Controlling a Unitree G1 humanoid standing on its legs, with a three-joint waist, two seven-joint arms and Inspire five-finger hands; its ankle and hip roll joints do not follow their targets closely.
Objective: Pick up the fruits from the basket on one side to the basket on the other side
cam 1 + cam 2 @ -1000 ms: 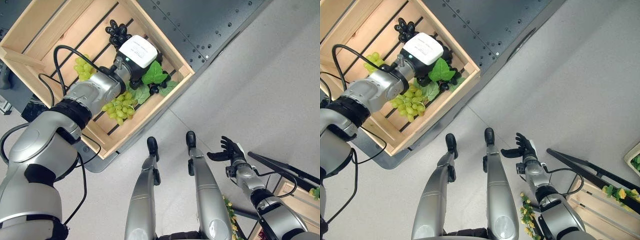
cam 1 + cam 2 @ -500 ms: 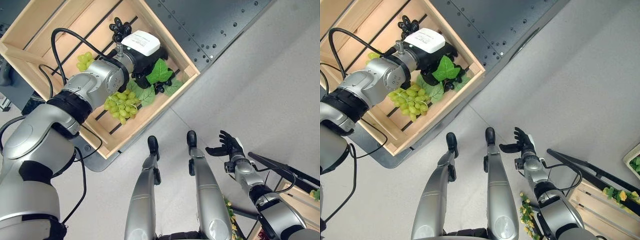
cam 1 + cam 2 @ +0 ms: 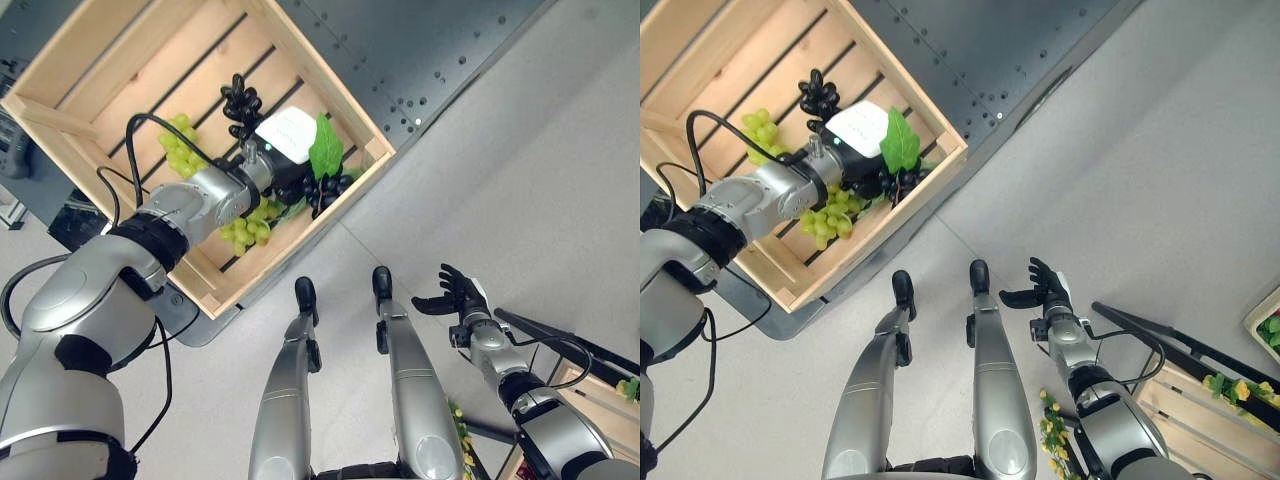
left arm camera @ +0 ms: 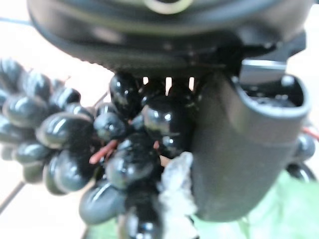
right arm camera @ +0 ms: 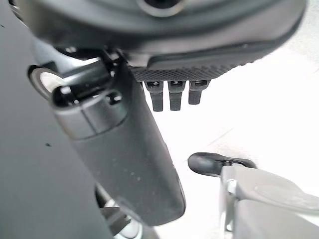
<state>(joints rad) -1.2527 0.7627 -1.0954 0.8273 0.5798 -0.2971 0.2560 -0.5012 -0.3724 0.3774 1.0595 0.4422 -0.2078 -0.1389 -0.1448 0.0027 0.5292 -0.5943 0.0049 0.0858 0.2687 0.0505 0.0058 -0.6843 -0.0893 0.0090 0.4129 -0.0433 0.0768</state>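
Black grapes [image 4: 124, 149] in left hand [image 4: 239, 144]

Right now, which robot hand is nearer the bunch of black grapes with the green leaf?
Left. The left hand grips that bunch in the wooden crate; the right hand hangs open, far away.

The wooden crate [image 3: 352, 108] is open on top, so a hand can come in from above, but its raised walls close every side. Inside, the left hand [image 3: 290, 170] is curled around a dark grape bunch [image 4: 124, 149] close to the near corner wall. Green grapes [image 3: 245, 225] lie just beside the wrist, more green grapes [image 3: 180, 145] and the other end of the held dark bunch [image 3: 240, 100] show near (the slats toward the far-left corner are bare). The right hand [image 3: 455, 298] hangs with relaxed fingers above the grey floor [image 3: 560, 170], well apart from the crate.
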